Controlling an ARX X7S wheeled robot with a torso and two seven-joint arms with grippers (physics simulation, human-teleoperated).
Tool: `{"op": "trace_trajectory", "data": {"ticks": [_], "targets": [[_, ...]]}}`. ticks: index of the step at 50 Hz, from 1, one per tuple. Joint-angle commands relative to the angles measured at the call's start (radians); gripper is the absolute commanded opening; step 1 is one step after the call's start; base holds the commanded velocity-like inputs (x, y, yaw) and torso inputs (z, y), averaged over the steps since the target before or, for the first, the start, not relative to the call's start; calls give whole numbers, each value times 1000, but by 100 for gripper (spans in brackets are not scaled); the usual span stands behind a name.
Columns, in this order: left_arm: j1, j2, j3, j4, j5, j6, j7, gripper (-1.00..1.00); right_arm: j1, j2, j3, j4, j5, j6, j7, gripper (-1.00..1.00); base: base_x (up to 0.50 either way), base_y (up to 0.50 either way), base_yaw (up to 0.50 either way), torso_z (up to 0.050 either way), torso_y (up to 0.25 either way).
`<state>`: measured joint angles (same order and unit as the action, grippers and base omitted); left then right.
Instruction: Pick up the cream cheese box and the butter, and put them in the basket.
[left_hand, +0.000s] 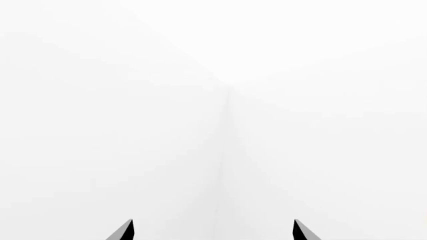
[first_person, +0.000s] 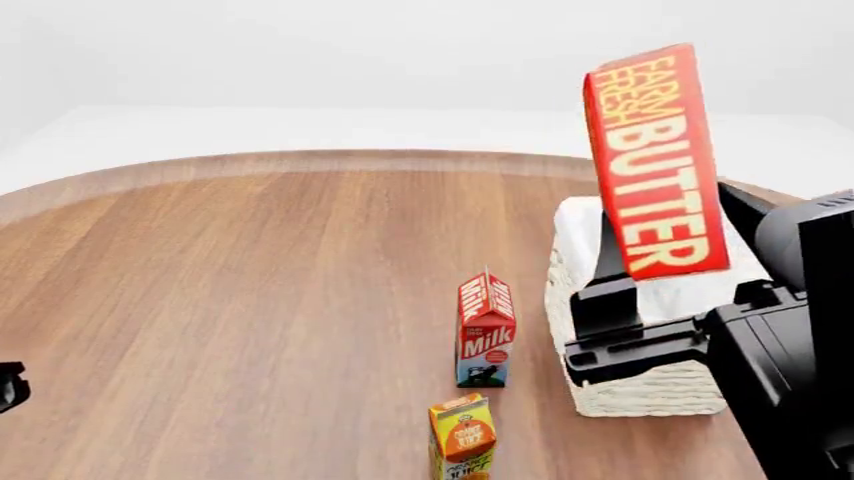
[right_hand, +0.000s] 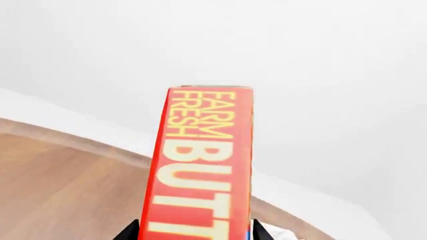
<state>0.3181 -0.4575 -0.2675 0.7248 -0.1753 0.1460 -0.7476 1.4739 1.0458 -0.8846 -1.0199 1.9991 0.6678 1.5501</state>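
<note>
Right hand pinching the butter by its bottom end, box standing on end, long axis near vertical, top tilted slightly left, raised above the basket. Left hand spread, holding nothing.

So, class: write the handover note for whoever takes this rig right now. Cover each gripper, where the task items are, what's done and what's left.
Right gripper: shut on the butter, held upright in the air above the basket.
Left gripper: open and empty, facing blank white.
Cream cheese box: not in any view, and I cannot tell whether it is already in the basket.
Done: butter lifted over the basket.
Left: lower and release the butter into the basket, then check on the cream cheese box.
</note>
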Motion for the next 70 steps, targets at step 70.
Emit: {"op": "trace_trajectory", "data": {"ticks": [70], "targets": [[-35,8,27,-23,24,-55,31,100,242,-141,-119,1171,-520,291,-1017,-100,0,0,0,0,1]]}}
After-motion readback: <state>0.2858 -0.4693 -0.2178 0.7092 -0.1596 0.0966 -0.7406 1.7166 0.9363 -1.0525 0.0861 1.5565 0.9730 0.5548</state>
